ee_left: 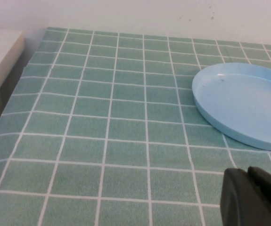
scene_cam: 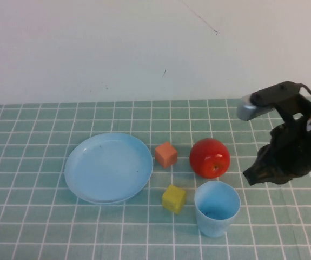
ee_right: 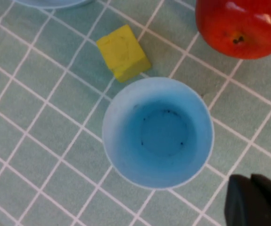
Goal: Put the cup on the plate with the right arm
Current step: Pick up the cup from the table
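Observation:
The light blue cup stands upright and empty on the checked cloth at the front, right of centre. It also shows from above in the right wrist view. The light blue plate lies empty to its left and shows in the left wrist view. My right gripper hangs shut and empty above the cloth, just right of the cup and beside the apple; its fingers show close to the cup's rim. My left gripper is shut and empty, well above the cloth near the plate, out of the high view.
A red apple sits just behind the cup. A yellow cube lies left of the cup and an orange cube lies between plate and apple. A white wall stands behind the table.

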Robot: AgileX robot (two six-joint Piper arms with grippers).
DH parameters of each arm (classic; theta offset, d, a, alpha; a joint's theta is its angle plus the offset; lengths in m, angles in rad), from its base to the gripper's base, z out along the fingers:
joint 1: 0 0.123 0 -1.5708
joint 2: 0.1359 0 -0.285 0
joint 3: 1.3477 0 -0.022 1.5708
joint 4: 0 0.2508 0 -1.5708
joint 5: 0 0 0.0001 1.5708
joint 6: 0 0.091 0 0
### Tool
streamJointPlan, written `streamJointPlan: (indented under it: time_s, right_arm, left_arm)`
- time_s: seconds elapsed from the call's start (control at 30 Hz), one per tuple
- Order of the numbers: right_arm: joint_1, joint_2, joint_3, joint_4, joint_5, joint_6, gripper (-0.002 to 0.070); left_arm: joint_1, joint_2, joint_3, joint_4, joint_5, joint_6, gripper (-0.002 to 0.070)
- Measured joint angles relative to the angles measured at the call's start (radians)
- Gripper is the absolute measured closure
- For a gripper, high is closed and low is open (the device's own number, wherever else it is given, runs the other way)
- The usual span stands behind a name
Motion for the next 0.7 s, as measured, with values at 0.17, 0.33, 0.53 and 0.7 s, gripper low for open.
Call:
streamJointPlan:
  time_s: [0.17,0.33,0.53,0.7]
  right_arm:
    - [0.055,0.102,-0.084,-0.049,0.021,0.032,0.0656]
    - [0.060,0.187,-0.136,-0.070,0.034,0.070,0.0466]
    - [0.060,0.238,-0.163,-0.089,0.046,0.091,0.0301]
    - [0.060,0.278,-0.164,-0.091,0.055,0.091,0.0286]
  left_arm:
    - [0.000,0.000,0.000,0.000,0.000,0.000,0.0678]
    - [0.000,0.000,0.000,0.000,0.000,0.000,0.0678]
    - [0.000,0.000,0.000,0.000,0.000,0.000,0.0678]
    - [0.000,0.000,0.000,0.000,0.000,0.000,0.0678]
